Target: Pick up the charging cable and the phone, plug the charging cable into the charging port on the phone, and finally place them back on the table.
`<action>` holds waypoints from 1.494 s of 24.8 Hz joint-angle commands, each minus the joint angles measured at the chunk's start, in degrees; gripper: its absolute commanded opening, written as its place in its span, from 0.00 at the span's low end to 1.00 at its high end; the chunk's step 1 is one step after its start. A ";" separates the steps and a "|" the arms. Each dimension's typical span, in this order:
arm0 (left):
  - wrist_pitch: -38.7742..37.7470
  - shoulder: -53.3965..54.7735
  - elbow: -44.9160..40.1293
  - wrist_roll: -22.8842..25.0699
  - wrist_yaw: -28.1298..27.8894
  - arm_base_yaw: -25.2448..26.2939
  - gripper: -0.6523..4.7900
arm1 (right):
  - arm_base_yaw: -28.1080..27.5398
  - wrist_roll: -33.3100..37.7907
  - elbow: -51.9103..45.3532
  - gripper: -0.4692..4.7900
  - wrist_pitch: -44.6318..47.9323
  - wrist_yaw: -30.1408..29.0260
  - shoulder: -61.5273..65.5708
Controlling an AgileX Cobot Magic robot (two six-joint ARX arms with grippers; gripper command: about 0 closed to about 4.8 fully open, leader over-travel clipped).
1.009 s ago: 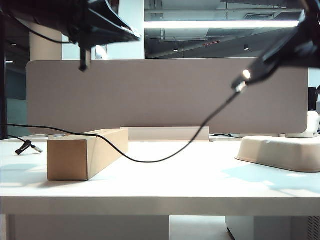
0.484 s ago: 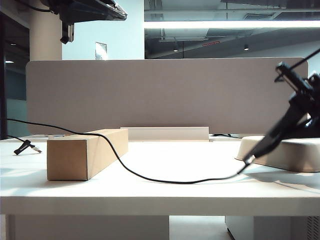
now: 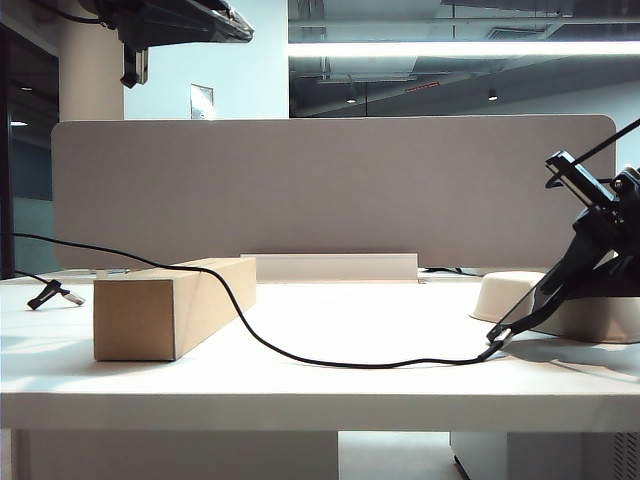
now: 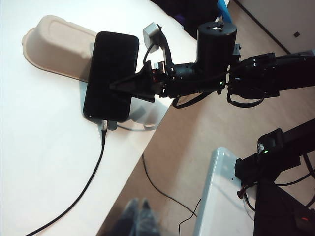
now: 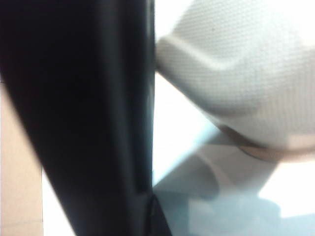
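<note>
I see the charging cable (image 4: 103,133) already plugged into the phone (image 4: 110,76). My right end effector (image 4: 129,85) is clamped on the phone, low over the counter (image 3: 330,385); my empty left end effector (image 3: 134,66), closed, hangs high. Only release remains.

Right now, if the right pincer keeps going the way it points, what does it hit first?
Probably the table: the right pincer, shut on the phone, slants down toward it. The phone's plugged low end would likely land first.
</note>
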 commanded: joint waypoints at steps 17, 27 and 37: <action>0.33 -0.33 0.26 0.39 0.46 -0.02 0.11 | -2.67 -0.07 0.22 0.64 -7.37 4.11 -0.09; 0.00 -0.35 0.26 0.37 0.50 -0.02 0.11 | -4.90 -0.52 0.24 0.72 -9.05 -0.09 -2.60; -1.95 -1.27 0.26 2.29 -0.17 0.00 0.11 | -9.31 -9.86 0.22 0.66 -24.13 -2.29 -15.32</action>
